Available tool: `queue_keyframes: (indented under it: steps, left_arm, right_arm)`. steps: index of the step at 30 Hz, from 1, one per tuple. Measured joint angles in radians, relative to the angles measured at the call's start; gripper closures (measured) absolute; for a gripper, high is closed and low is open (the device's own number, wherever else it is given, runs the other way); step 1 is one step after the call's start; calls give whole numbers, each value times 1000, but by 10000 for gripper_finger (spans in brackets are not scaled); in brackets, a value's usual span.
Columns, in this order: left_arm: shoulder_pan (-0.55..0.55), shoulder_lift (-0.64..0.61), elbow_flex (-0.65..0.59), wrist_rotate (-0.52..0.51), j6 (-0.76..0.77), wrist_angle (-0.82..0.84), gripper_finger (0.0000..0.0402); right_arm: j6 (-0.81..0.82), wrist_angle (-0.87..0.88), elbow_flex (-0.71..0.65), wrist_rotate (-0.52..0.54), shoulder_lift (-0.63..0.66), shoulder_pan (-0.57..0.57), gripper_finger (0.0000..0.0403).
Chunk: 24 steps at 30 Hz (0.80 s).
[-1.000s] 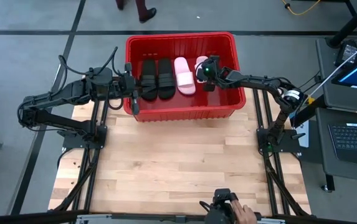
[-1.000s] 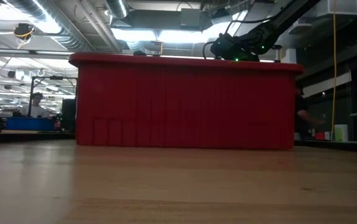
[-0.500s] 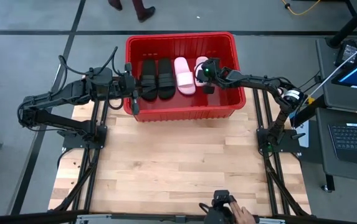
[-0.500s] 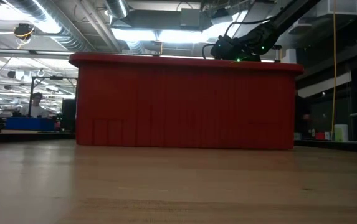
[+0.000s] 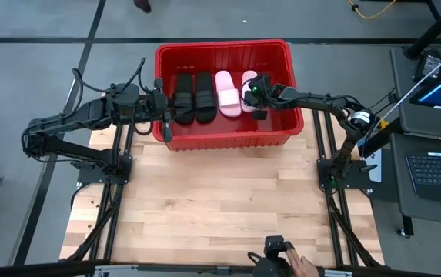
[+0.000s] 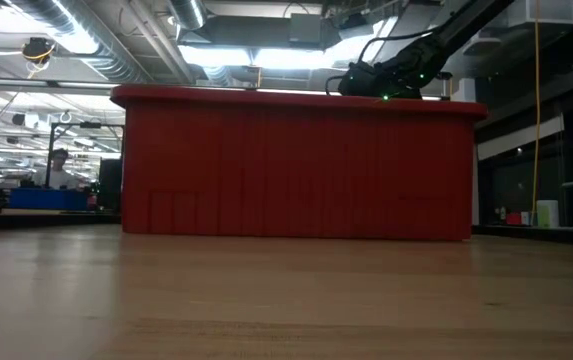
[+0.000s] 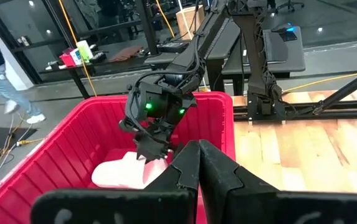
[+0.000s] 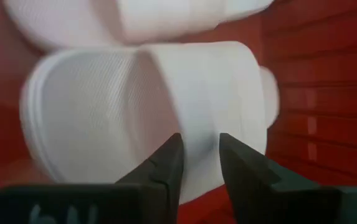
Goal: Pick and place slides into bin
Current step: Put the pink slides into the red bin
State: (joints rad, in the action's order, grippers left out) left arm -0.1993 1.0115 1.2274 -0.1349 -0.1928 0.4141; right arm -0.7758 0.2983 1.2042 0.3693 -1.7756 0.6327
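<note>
The big red plastic bin (image 5: 224,92) with ribbed walls is sitting at the far end of the pale wooden table (image 5: 220,200). All four slide sandals are lying inside it, side by side in a row.

The right hand (image 5: 254,101) is reaching down into the bin over the last sandal in the row. This pale pink slide sandal with one wide strap (image 8: 147,106) is lying right under the right hand, flat on the red floor of the bin. The two dark fingers (image 8: 166,168) are standing a little apart, with only a narrow gap between them. They are hanging just over the strap and are not holding anything. The other pale pink slide sandal (image 5: 228,94) is lying just beside it, on the side of the right hand that faces the left arm. The red wall of the bin is close on the other side of the right hand.

The left hand (image 5: 175,117) is waiting high over the left end of the bin. Its two fingers are pressed together and are holding nothing. The two black slide sandals (image 5: 192,97) are lying just ahead of the left hand. They are resting next to each other, between the left hand and the pink ones.
</note>
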Motion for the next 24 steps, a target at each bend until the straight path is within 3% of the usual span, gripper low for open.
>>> queue_keyframes:
  steps: [10, 16, 24]
  left_arm:
    - [0, 0, 0, 4, 0, 6, 400]
    - [0, 0, 0, 73, 0, 9, 400]
    - [0, 0, 0, 84, 0, 8, 399]
  right_arm:
    - [-9, 18, 0, 28, 0, 0, 296]
    - [56, 22, 0, 27, 0, 0, 296]
    - [96, 42, 2, -23, 5, 0, 296]
